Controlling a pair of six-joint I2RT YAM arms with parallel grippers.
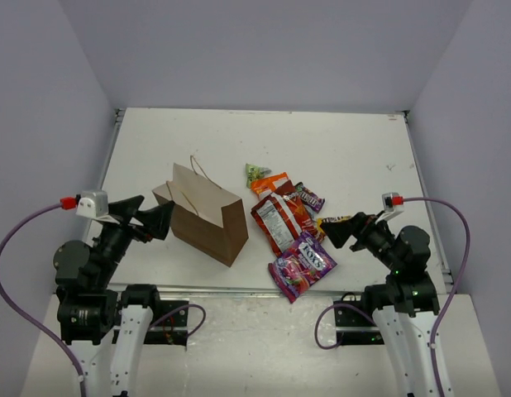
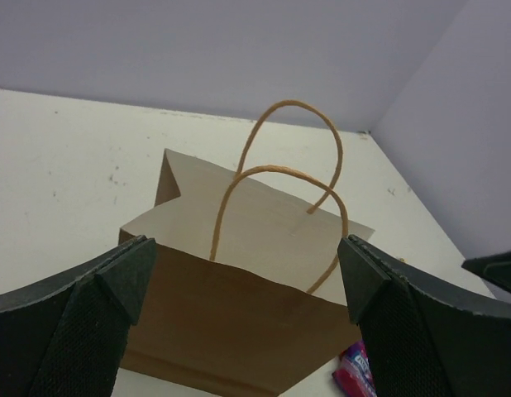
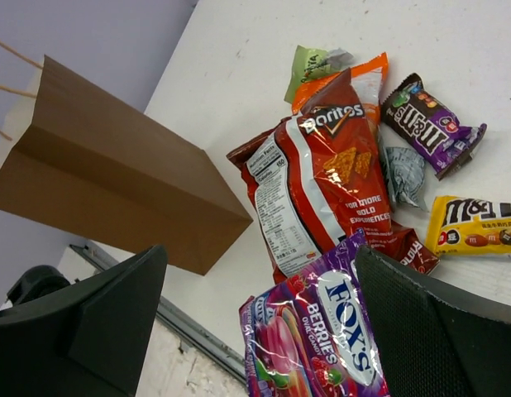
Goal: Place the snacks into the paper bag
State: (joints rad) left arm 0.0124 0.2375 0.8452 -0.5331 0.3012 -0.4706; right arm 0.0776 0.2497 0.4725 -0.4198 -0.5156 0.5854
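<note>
The brown paper bag (image 1: pixel 207 220) sits left of centre on the table, its loop handles (image 1: pixel 198 172) at the far end. My left gripper (image 1: pixel 152 213) is open and empty just left of the bag, jaws spread wide toward its side (image 2: pixel 239 314). The snacks lie right of the bag: the red chip bag (image 1: pixel 282 219), purple-pink candy bag (image 1: pixel 301 266), and orange (image 1: pixel 272 184), green (image 1: pixel 255 174), dark brown (image 1: pixel 309 197) and yellow (image 1: pixel 334 222) packets. My right gripper (image 1: pixel 342 230) is open and empty, above the yellow packet.
A crumpled silver wrapper (image 3: pixel 404 174) lies between the red chip bag (image 3: pixel 322 190) and the dark brown packet (image 3: pixel 429 124). The table's metal front rail (image 1: pixel 239 289) runs close to the candy bag. Grey walls close the table on three sides.
</note>
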